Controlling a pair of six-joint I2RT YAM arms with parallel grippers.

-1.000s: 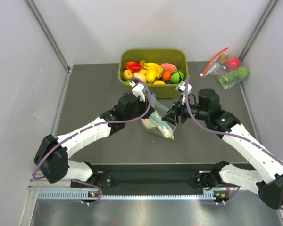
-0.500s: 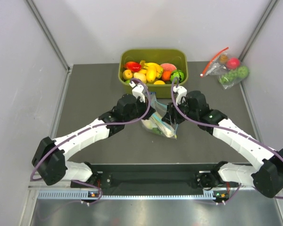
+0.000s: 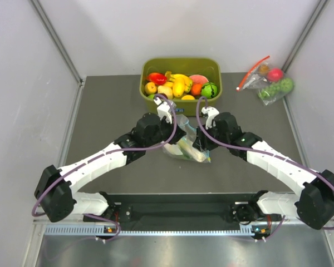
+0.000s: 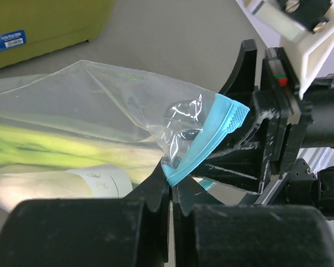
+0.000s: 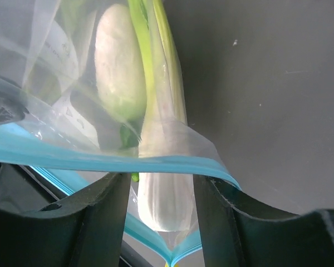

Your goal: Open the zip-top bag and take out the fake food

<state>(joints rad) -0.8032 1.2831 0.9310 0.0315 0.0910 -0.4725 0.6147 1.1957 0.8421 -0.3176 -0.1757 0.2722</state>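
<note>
The zip-top bag (image 3: pixel 187 149) hangs tilted between both grippers in front of the bin. My left gripper (image 4: pixel 172 181) is shut on the blue-green zip strip (image 4: pixel 211 139) at one corner of the bag (image 4: pixel 89 105); the white label (image 4: pixel 97 179) and green leek leaves (image 4: pixel 50 146) show through it. The bag's mouth is open. My right gripper (image 5: pixel 160 192) is open, its fingers (image 5: pixel 103 217) on either side of the leek's white stalk (image 5: pixel 162 200) at the mouth, one strip (image 5: pixel 100 160) lying across them. The radish (image 5: pixel 119 72) and a small dark green piece (image 5: pixel 128 136) lie deeper inside.
A green bin (image 3: pixel 181 61) of toy fruits stands just behind the bag; its wall shows in the left wrist view (image 4: pixel 39 22). A second clear bag with a red zip strip (image 3: pixel 270 83) lies at the back right. White walls close in the table.
My right gripper has moved down to the bag's open mouth. The left gripper has kept its hold on the zip strip, shifting slightly.
</note>
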